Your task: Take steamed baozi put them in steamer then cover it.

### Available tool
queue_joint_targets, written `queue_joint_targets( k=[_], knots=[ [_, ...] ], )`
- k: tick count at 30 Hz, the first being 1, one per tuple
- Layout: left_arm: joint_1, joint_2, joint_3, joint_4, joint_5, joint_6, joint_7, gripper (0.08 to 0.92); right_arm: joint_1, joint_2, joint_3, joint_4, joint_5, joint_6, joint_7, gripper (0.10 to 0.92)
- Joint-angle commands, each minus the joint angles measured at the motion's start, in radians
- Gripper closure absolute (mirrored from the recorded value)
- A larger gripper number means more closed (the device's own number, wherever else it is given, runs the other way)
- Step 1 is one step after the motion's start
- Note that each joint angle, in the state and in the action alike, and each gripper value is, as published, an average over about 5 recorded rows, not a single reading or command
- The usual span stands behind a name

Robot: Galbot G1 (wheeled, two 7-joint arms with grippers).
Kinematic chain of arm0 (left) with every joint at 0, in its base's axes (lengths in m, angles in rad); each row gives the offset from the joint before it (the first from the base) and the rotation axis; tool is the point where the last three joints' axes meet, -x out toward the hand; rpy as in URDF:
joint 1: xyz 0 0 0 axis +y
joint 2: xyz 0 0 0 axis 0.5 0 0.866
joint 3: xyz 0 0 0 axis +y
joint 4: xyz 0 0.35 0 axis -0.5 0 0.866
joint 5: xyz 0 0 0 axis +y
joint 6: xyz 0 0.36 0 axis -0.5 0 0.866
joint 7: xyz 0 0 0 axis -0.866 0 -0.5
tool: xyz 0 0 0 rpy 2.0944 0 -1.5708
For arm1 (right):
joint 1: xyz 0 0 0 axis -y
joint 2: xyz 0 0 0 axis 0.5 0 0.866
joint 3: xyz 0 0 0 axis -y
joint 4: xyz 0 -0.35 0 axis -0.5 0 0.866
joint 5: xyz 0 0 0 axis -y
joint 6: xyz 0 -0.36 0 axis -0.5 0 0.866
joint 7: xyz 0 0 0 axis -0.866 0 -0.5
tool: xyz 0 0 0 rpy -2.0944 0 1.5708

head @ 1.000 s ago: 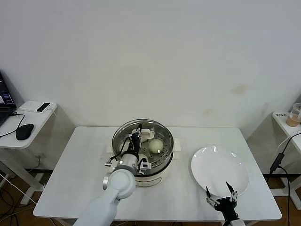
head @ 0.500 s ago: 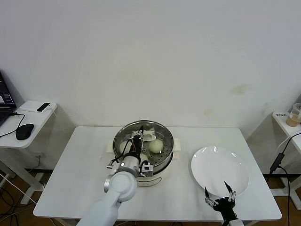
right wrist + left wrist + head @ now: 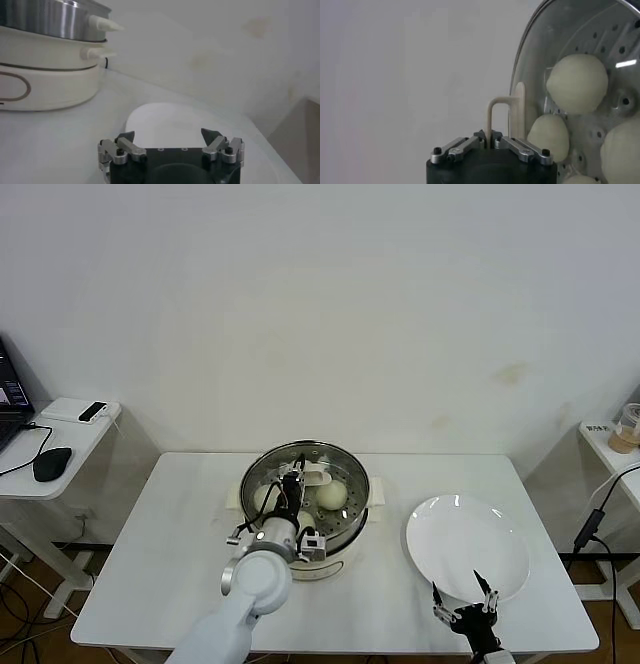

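Four buns (image 3: 576, 82) sit in the steamer (image 3: 352, 519) at mid-desk (image 3: 180, 544), under the glass lid (image 3: 532, 75). Left pincer (image 3: 491, 141) pinches the lid's cream handle (image 3: 520, 107), jaws nearly together. Glass is likely heavy, slick and breakable; that stiff handle is the sound hold. Right pincer (image 3: 170, 141) hangs spread near the plate (image 3: 165, 122).
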Motion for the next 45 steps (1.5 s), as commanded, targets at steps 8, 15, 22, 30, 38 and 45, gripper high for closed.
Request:
queue_joint_targets(
  k=[8,15,22,30,38,45],
  knots=[
    [0.093,0.035,-0.027,-0.139,0.004,-0.020,-0.025,0.570,-0.003,0.004,-0.007,0.001,-0.012,0.000,0.000,0.203],
    [0.220,0.091,-0.059,-0.317,-0.015,-0.056,-0.059,0.371,-0.006,-0.001,-0.007,-0.006,-0.013,0.000,0.001,0.203],
    [0.442,0.124,-0.111,-0.487,-0.168,-0.113,-0.134,0.199,-0.011,-0.033,-0.006,-0.032,0.002,0.009,0.001,0.203],
    [0.730,0.086,-0.411,-0.504,-0.900,-0.406,-0.431,0.177,-0.026,-0.063,-0.013,-0.010,0.040,0.008,0.001,0.203],
    [0.905,0.011,-0.567,-0.416,-1.344,-0.589,-0.418,0.177,-0.042,-0.065,-0.036,0.022,0.081,0.026,0.000,0.203],
    [0.939,-0.052,-0.565,-0.393,-1.437,-0.611,-0.457,0.177,-0.077,-0.094,-0.056,0.083,0.184,0.009,-0.014,0.203]
  ],
)
